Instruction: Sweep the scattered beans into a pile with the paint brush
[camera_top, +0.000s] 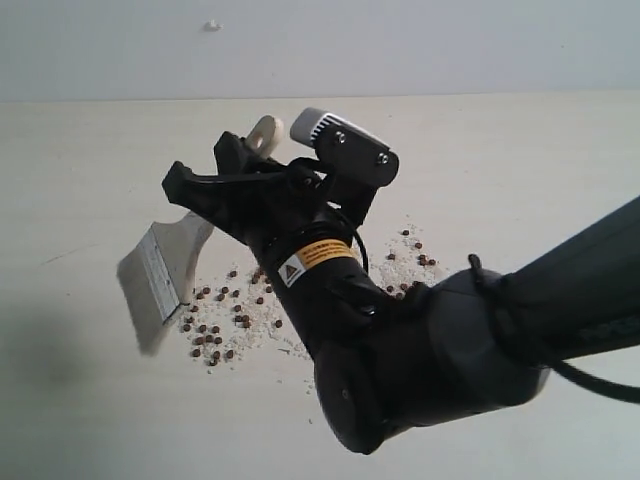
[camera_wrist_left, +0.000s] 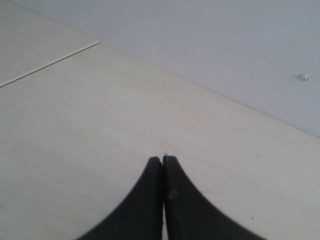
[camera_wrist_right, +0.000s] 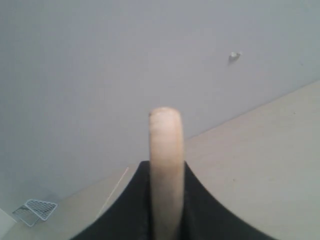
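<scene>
My right gripper (camera_top: 215, 170) reaches across the middle of the exterior view, shut on the pale wooden handle of the paint brush (camera_top: 160, 270). Its silver ferrule and off-white bristles point down to the left, just left of the beans (camera_top: 225, 320), and look slightly blurred. The beans lie as scattered dark brown pellets among whitish crumbs, with a second patch (camera_top: 415, 262) to the right, partly hidden behind the arm. In the right wrist view the handle end (camera_wrist_right: 166, 165) stands between the black fingers (camera_wrist_right: 197, 205). My left gripper (camera_wrist_left: 163, 159) is shut with nothing in it, over bare table.
The pale wooden table (camera_top: 80, 170) meets a grey wall at the back. A small wire rack (camera_wrist_right: 35, 210) lies far off in the right wrist view. The dark right arm (camera_top: 450, 350) fills the lower right of the exterior view.
</scene>
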